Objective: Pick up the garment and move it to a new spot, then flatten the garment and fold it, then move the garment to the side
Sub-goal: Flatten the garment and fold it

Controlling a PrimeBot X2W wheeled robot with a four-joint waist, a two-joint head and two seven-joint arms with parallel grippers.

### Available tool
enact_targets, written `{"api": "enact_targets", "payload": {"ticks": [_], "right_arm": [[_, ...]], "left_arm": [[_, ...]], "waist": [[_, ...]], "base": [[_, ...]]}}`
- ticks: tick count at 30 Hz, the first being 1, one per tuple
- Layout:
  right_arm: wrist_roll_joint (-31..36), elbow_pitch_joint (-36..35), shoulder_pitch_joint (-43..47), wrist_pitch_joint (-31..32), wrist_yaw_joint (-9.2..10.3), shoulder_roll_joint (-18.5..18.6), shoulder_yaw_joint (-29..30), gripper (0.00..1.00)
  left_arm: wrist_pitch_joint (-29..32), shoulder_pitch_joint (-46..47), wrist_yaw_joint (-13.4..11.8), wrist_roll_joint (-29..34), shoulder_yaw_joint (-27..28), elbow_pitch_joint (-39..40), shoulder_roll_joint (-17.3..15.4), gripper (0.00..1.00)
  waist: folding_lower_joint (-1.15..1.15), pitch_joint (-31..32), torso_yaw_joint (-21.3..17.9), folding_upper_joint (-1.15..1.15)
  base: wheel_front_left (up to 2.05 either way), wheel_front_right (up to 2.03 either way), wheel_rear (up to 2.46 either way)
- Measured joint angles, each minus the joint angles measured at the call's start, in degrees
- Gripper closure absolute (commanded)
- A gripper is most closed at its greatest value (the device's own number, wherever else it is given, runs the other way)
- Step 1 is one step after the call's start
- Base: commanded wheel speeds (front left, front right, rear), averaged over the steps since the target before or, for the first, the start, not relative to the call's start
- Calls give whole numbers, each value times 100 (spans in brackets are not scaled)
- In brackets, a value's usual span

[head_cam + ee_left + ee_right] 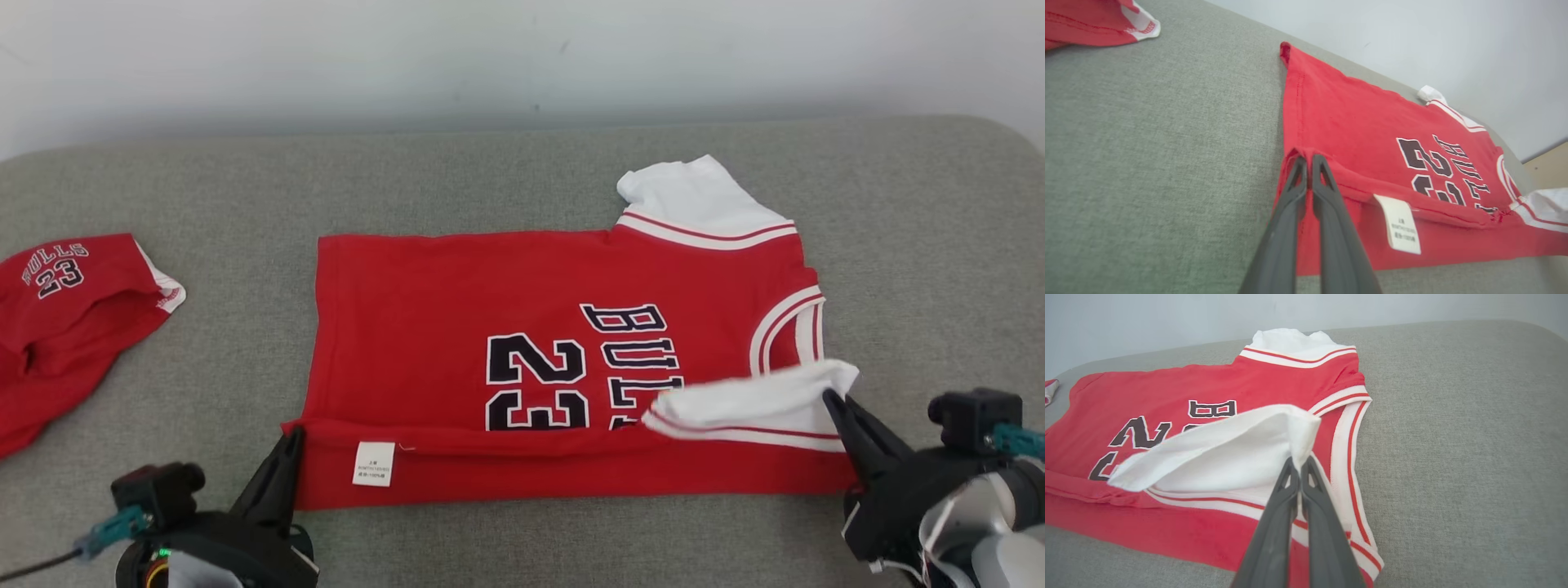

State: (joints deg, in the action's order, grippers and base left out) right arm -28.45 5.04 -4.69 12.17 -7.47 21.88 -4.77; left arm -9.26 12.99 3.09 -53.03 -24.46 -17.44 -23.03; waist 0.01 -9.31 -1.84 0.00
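Left claw (290, 437): you have it pinched on the near hem corner of the jersey (441, 327), that edge folded over, white tag (374, 464) showing. Right claw (834, 402): clenched on the white sleeve (759, 400), raised at the jersey's right edge. Jersey lies mid grey cushion (522, 180), print up; second red garment (65, 310) sits well apart, far left.

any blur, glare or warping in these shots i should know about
Head view: soft even light, faint shadows; the white sleeve at the right claw looks smeared. Left wrist view: the jersey runs tilted, its care label print too soft to read. Right wrist view: the sleeve is bright, nearly washed out; no hard glare.
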Motion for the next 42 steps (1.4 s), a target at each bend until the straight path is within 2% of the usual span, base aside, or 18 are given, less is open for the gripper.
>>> {"api": "enact_targets", "payload": {"ticks": [8,13,14,15,16,17,21,26,33,42], "right_arm": [[156,1117,-981,-93,0,-92,-288,100],[264,1603,-1313,-470,0,-175,-435,100],[296,1690,-1347,-546,0,-180,-448,69],[323,1769,-1380,-638,0,-183,-472,49],[327,1845,-1401,-715,0,-192,-477,0],[327,1909,-1411,-768,0,-201,-500,0],[291,2013,-1344,-1082,0,-175,-495,0],[376,1881,-747,-1413,0,2,-495,0],[435,1637,-53,-1421,0,-65,-307,0],[705,1603,109,-1296,0,-246,-199,0]], "left_arm": [[135,755,204,91,-220,-791,141,100],[59,968,298,110,-299,-1204,191,100],[4,988,305,111,-303,-1260,209,100],[-42,997,312,114,-309,-1321,216,64],[-96,1005,333,136,-318,-1378,225,30],[-136,1015,341,149,-323,-1423,236,0],[-338,1011,348,320,-392,-1427,241,0],[-506,642,347,403,-279,-1224,220,0],[-539,-24,339,403,-289,-993,268,0],[-516,-12,297,425,-393,-1239,365,0]], "waist": [[0,-252,69,0],[0,-319,57,0],[0,-309,51,0],[0,-294,42,0],[0,-273,36,0],[0,-248,30,0],[0,-118,12,0],[-2,59,53,0],[-2,117,107,0],[-1,70,103,0]], "base": [[0,0,0],[0,0,0],[0,0,0],[0,0,0],[0,0,0],[0,0,0],[0,0,0],[0,0,0],[0,0,0],[0,0,0]]}}
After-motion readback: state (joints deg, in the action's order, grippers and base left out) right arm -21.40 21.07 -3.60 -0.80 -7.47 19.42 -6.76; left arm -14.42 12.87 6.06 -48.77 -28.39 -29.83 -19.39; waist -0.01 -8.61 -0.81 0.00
